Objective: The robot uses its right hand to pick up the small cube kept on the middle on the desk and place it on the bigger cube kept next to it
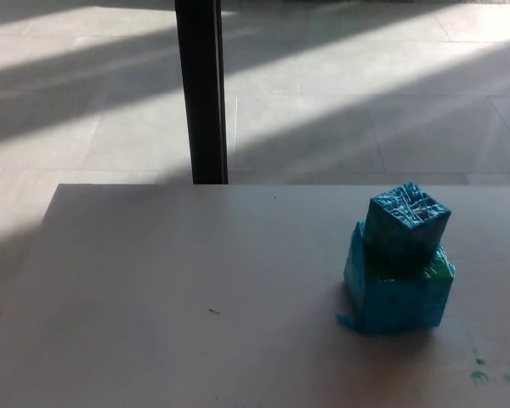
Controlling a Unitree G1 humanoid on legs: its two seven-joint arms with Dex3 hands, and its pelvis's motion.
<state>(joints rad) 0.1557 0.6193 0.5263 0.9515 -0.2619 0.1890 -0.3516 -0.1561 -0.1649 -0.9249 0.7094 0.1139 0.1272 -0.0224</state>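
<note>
The small cube (406, 220) sits skewed on the big cube (397, 293); a tabletop (195, 289) jolt could topple it. Neither hand shows.

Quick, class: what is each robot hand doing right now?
Left hand: not in view.
Right hand: not in view; the small cube sits on the bigger cube with nothing holding it.
</note>
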